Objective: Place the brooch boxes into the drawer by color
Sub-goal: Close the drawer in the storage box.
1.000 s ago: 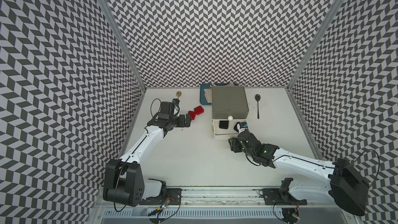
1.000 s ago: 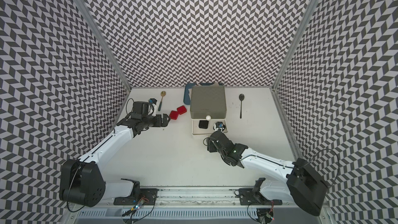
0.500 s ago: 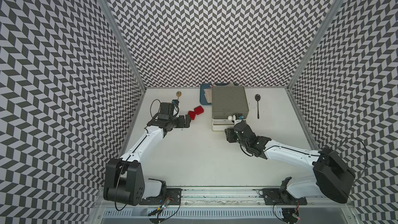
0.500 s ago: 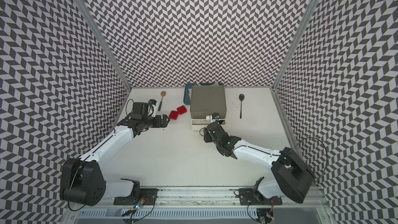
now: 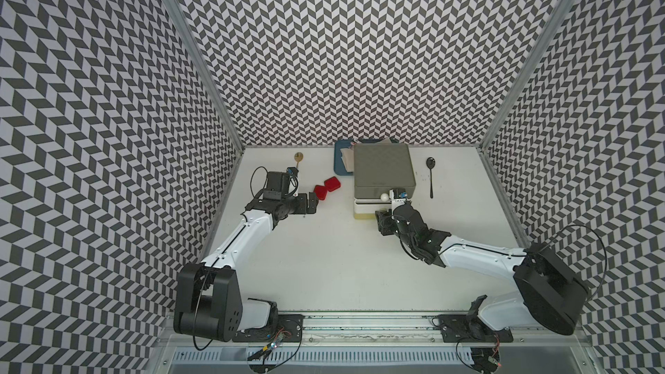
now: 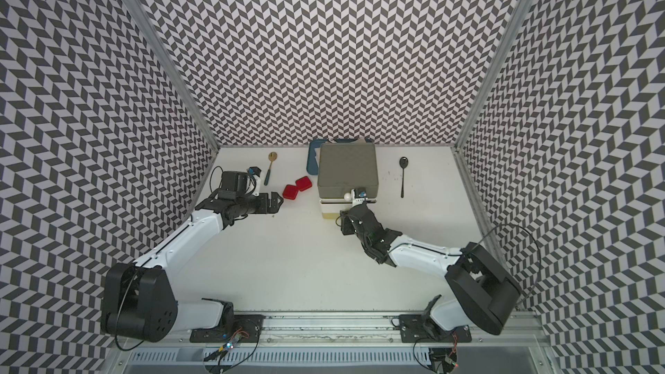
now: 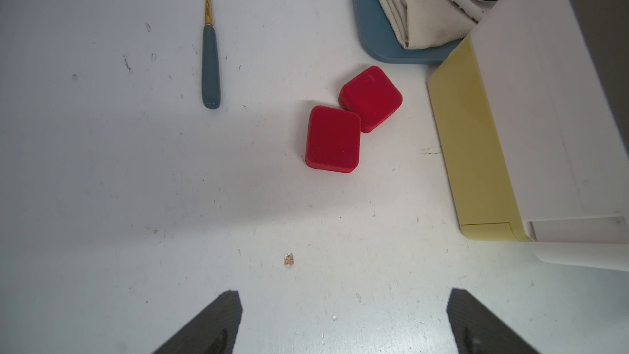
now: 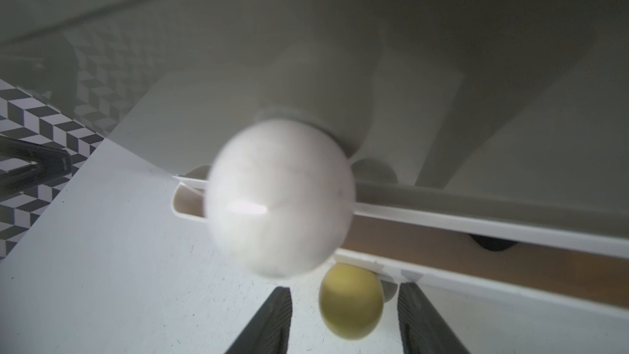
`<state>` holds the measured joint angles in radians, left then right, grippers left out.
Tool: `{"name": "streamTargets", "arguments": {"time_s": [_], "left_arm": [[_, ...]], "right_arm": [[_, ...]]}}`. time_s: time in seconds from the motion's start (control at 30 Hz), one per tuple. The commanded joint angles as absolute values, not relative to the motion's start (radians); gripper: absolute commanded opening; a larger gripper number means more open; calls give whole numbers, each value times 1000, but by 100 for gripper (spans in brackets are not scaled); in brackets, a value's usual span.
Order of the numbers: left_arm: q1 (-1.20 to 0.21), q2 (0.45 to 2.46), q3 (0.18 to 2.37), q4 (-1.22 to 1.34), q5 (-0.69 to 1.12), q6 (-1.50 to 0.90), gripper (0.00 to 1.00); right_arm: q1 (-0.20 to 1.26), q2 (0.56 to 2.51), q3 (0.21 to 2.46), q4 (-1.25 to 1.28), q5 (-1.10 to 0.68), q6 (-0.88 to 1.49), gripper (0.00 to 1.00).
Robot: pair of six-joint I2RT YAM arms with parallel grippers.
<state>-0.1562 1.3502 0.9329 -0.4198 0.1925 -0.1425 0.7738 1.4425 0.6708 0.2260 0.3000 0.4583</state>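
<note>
Right jaws apart, straddling yellow knob [image 8: 350, 301], not yet pinching; bottom tier looks shut. Left jaws spread wide, empty, hovering short of two red brooch boxes [image 7: 333, 137] touching on tabletop [image 7: 136, 182], near drawer [image 5: 383, 170]. No black or blue boxes on tabletop, likely stowed; reds remain.

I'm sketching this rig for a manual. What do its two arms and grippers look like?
Both arms match: left arm and right arm have white shells, chunky black joints and black bases. Thin black cables loop beside them. The left gripper and right gripper have flat, tapered fingers in dark carbon-weave texture.
</note>
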Motion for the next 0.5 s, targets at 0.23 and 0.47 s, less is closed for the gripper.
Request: {"name": "streamTargets", "arguments": {"time_s": [0.23,0.47], "left_arm": [[-141,1366,928,-407,205,-121,100],[-138,1374,930,-407,209,-119,100]], "right_arm": [[767,1509,634,431,362,447,53],[766,1546,635,486,391,432,52]]}}
